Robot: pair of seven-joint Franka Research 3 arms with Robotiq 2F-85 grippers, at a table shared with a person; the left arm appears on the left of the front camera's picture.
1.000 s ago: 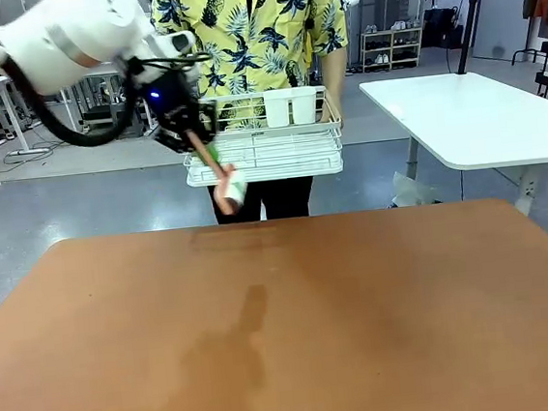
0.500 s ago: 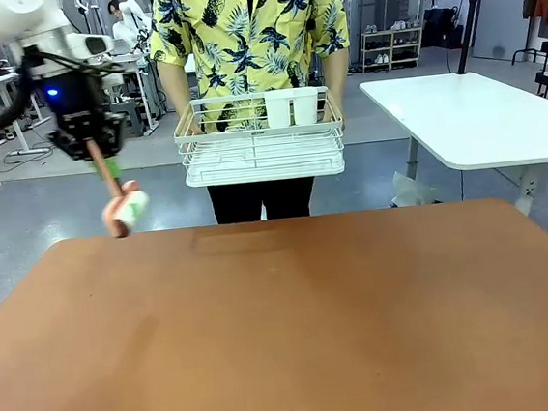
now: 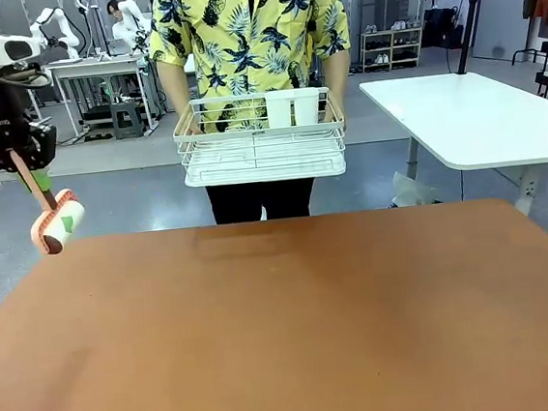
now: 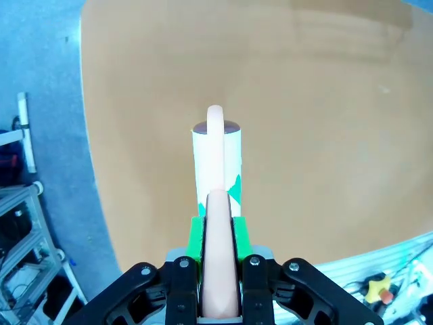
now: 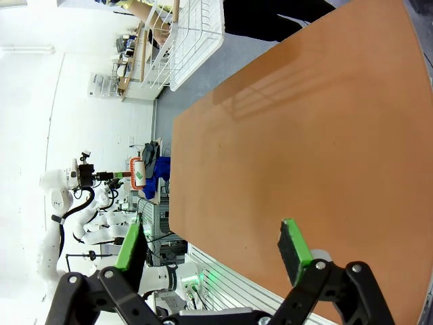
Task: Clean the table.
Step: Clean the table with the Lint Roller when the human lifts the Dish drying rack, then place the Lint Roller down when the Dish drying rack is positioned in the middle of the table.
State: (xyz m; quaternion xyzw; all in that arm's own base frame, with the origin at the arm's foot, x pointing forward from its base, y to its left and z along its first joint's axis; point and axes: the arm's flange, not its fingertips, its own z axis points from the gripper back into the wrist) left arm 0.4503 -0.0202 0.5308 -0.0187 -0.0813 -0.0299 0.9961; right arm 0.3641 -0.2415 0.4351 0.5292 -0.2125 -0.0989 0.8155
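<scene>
The right gripper (image 5: 211, 249) stands with its two green-padded fingers spread wide and nothing between them, looking out across the table (image 3: 286, 331). The table fills the near and middle ground of the front view. Its smooth reddish-brown top is bare, its long axis runs left to right, one long edge faces the robot and the other faces the person, and the corners are rounded. Over the left part of the table the left gripper (image 3: 21, 160) hangs in the air, pointing down. Its fingers are clamped on the pink handle of a lint roller (image 3: 59, 226). The handle slants down from the fingers toward the table's far edge. The roller's white barrel, which has a green mark, lies roughly crosswise well above the top. In the left wrist view the barrel sits over the table's top close to its left edge. Beyond the far edge a person (image 3: 250, 33) in a yellow patterned shirt holds a white wire rack (image 3: 262, 148) level by both ends, with two white cutlery holders (image 3: 292, 108) at its back. Farther right stands a white-topped table (image 3: 479, 118).
</scene>
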